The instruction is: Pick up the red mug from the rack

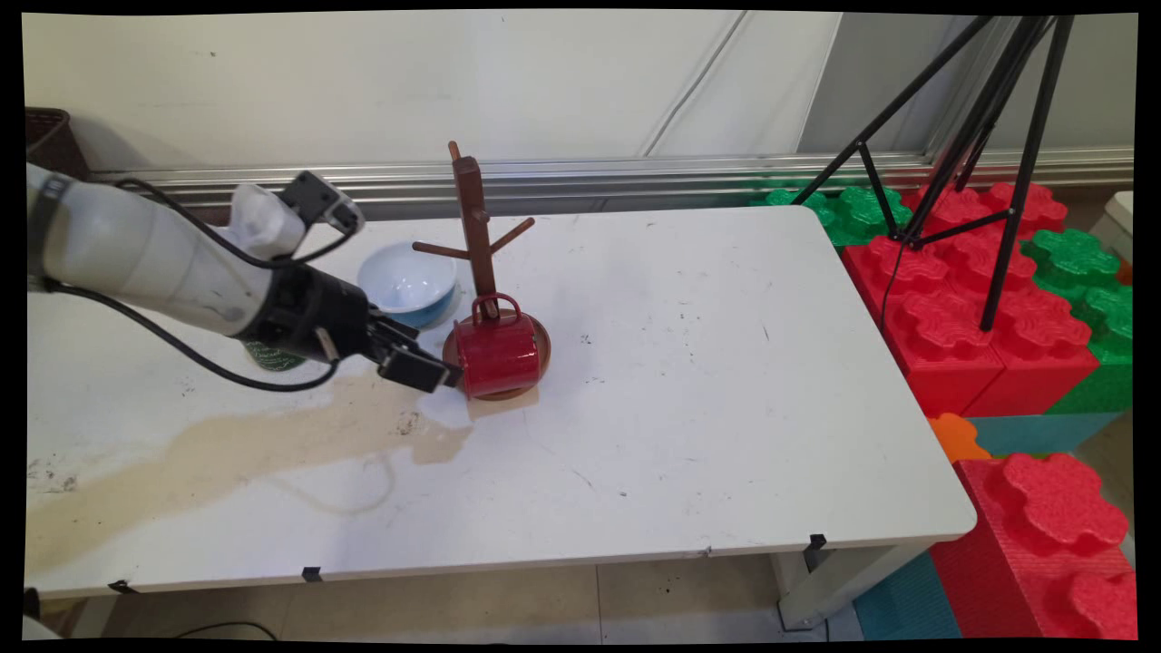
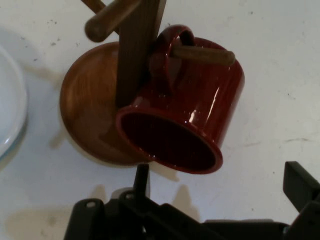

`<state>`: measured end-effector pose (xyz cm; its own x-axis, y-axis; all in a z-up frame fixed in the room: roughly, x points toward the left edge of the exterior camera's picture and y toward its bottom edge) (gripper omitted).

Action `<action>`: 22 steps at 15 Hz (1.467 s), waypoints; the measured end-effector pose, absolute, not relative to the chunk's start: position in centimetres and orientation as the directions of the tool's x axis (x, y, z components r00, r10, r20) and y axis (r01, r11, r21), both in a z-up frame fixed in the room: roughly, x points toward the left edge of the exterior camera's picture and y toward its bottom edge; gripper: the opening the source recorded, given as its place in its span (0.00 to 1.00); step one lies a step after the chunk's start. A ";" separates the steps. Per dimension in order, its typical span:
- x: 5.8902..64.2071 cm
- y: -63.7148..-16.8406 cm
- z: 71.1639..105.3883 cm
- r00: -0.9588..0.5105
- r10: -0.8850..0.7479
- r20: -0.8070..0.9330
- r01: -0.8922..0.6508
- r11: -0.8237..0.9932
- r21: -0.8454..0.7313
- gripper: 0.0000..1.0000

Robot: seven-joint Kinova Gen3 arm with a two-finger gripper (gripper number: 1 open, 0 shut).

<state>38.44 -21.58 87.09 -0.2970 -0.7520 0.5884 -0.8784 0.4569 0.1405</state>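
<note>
Arm reaches low, end effector (image 1: pixel 442 375) beside red mug (image 1: pixel 500 355).

No readable text, label, brand, number or sign in either view. The green can (image 1: pixel 272 355) behind the arm, at the table's left, carries pale markings, too small and too hidden to read. The red mug (image 1: pixel 501 355), the wooden mug tree (image 1: pixel 475 238) and the pale bowl (image 1: pixel 408 281) are plain, no lettering. The red and green blocks (image 1: pixel 989 308) to the right bear no print.
</note>
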 end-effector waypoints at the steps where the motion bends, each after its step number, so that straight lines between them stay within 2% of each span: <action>1: 38.2 -21.8 86.6 -0.293 -0.751 0.592 -0.879 0.455 0.142 1.00; 10: 35.9 -23.2 83.4 -0.298 -0.723 0.623 -0.874 0.469 0.127 1.00; 19: 34.7 -23.6 82.0 -0.290 -0.717 0.634 -0.879 0.462 0.120 1.00; 20: 34.6 -23.6 82.0 -0.290 -0.716 0.635 -0.879 0.461 0.119 0.00; 22: 34.4 -23.6 81.7 -0.289 -0.715 0.637 -0.880 0.460 0.118 0.00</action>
